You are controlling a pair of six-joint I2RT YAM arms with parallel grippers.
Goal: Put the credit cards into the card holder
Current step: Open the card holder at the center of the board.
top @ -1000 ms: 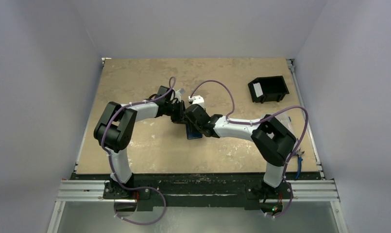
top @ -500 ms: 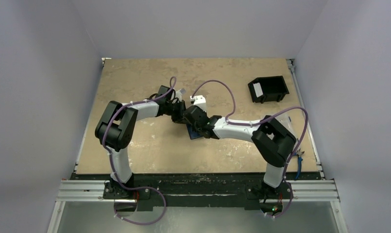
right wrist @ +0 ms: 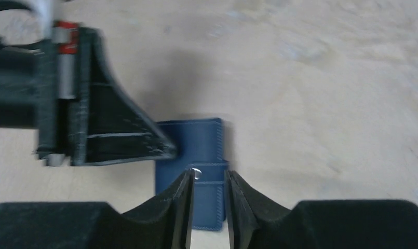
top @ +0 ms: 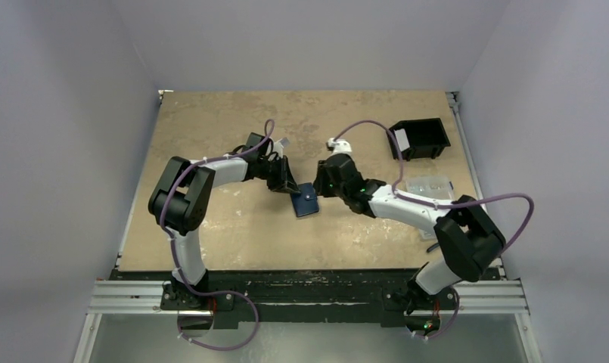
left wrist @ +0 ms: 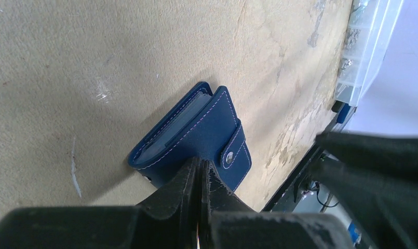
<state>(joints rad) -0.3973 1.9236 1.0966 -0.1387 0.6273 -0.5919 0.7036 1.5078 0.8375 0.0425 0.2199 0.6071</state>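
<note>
Past the metal rail [top: 309,295] at the near edge, open tan tabletop [top: 210,242] stretches left. The closed card holder [top: 306,203] lies mid-table. The left gripper [left wrist: 199,163], fingers pressed together, touches its cover. The right gripper [right wrist: 209,179] hangs slightly parted over its strap, holding nothing. At the right edge is a clear compartment box [top: 430,186], then a black box [top: 417,138]. Pale walls [top: 301,45] enclose three sides.

pale grey walls [top: 309,38], scuffed tan table [top: 210,121], perhaps cork

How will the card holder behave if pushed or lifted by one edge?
Probably slides rather than tips: the card holder lies flat and low on the table. It looks soft and stitched, so it may flex when pinched. The snap strap looks fastened, so it likely stays folded when lifted.
</note>
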